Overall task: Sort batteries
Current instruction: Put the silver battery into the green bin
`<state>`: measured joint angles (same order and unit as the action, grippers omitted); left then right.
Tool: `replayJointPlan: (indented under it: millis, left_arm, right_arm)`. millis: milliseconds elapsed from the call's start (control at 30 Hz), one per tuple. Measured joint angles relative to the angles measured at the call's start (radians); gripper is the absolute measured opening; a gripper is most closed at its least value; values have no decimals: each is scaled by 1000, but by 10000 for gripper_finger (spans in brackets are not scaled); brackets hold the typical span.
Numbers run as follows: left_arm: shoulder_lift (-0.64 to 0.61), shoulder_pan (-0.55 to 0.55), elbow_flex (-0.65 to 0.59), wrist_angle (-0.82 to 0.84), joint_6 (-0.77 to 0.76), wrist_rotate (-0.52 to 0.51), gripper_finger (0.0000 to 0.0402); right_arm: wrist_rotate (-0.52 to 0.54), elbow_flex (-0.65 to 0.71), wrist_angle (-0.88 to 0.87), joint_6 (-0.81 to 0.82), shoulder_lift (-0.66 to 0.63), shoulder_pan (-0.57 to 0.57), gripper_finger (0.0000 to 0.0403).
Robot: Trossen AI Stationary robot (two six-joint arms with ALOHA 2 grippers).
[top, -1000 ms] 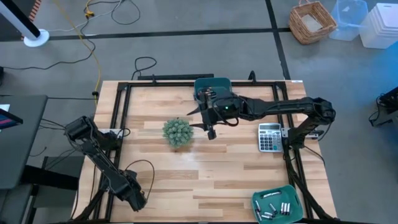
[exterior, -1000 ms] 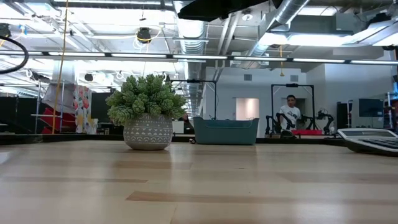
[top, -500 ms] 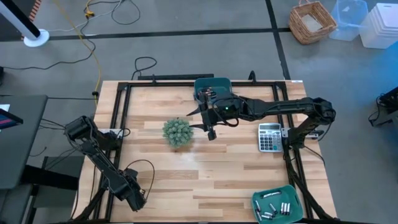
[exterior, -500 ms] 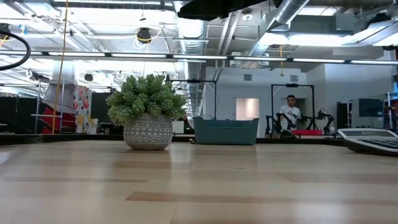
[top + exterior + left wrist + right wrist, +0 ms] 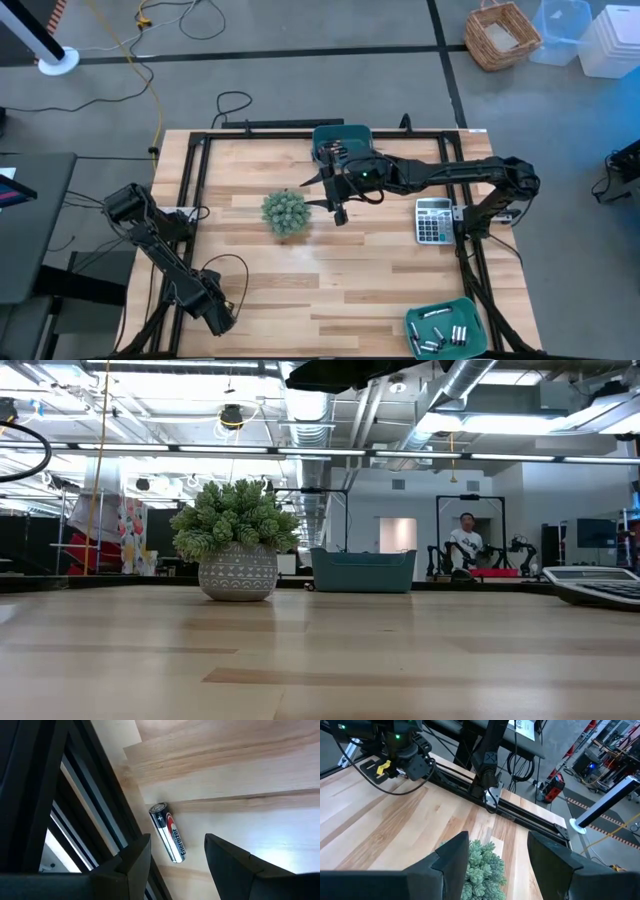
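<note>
We see one battery [image 5: 168, 833] lying on the wooden table [image 5: 330, 290] by its dark frame rail, between the parted fingers of the left gripper [image 5: 172, 865], which hovers over it without touching. That gripper has come down slightly since the earlier frames. About seven more batteries [image 5: 445, 335] lie in the near teal bin [image 5: 470, 303]; a second bin [image 5: 362, 571] stands at the far edge. The right gripper [image 5: 340, 214], open and empty, hangs beside one potted plant [image 5: 286, 212]. One calculator [image 5: 433, 220] lies nearby. A person [image 5: 465, 541] stands in the workshop beyond.
</note>
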<state>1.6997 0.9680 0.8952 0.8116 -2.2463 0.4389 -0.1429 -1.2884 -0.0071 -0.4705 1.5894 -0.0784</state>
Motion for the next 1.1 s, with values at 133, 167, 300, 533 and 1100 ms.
replayJointPlan:
  millis: [133,167,300,533,1100]
  left_arm:
    - [0,-6,-1,1,18,-46,181]
    - [0,-6,-2,1,28,-63,181]
    - [2,-8,12,20,116,-122,181]
    - [7,-28,107,212,433,-216,180]
    - [3,-31,197,384,966,-353,180]
  right_arm:
    - [0,0,0,2,0,0,220]
    - [0,0,0,2,0,0,220]
    - [0,0,-1,2,0,0,220]
    - [0,1,1,1,0,0,220]
    - [0,1,8,43,0,0,220]
